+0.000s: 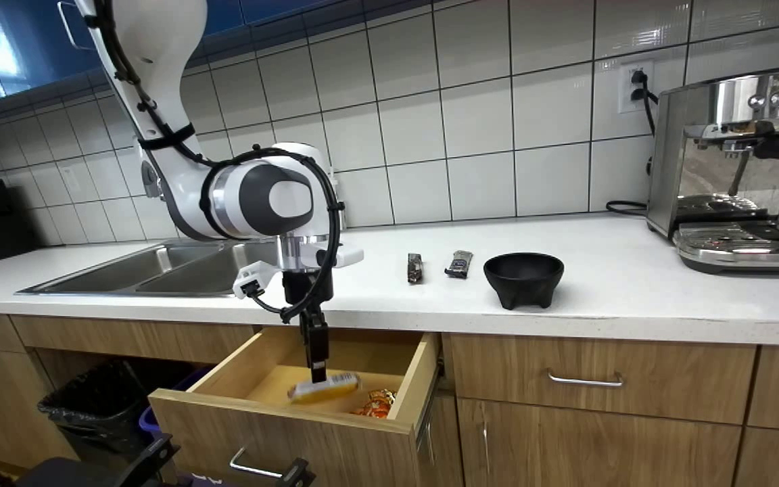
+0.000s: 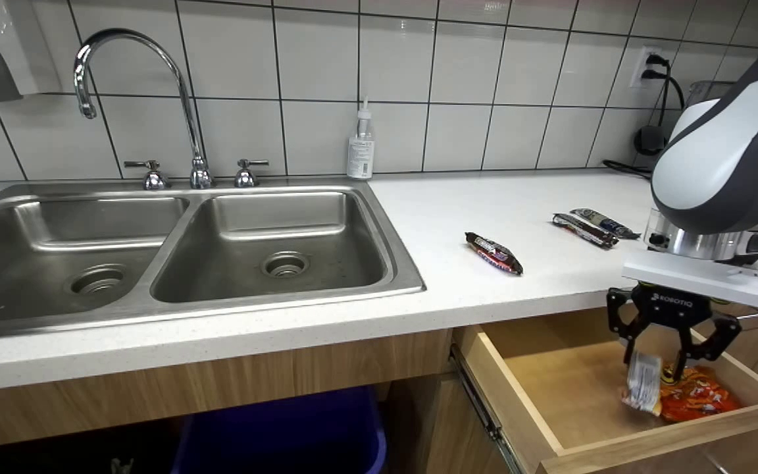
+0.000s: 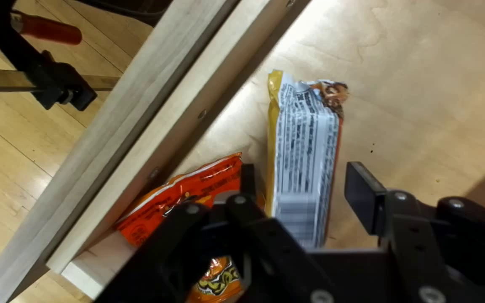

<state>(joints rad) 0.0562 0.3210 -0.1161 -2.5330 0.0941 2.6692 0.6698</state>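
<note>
At left in the wrist view, the drawer's front wall (image 3: 162, 126) limits movement; an orange snack bag (image 3: 213, 179) lies beside it. Parted, gripping nothing, the gripper (image 3: 303, 181) straddles a barcoded packet (image 3: 303, 160) inside the drawer (image 1: 308, 439). Handling that seems in hand, calling next for fingers (image 3: 361, 198) square to it. Drawer floor (image 3: 415, 105) gives room rightward.

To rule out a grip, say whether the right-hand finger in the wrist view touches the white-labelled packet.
Apart: in the wrist view, bare drawer floor shows between the right-hand finger and the white-labelled packet.
</note>
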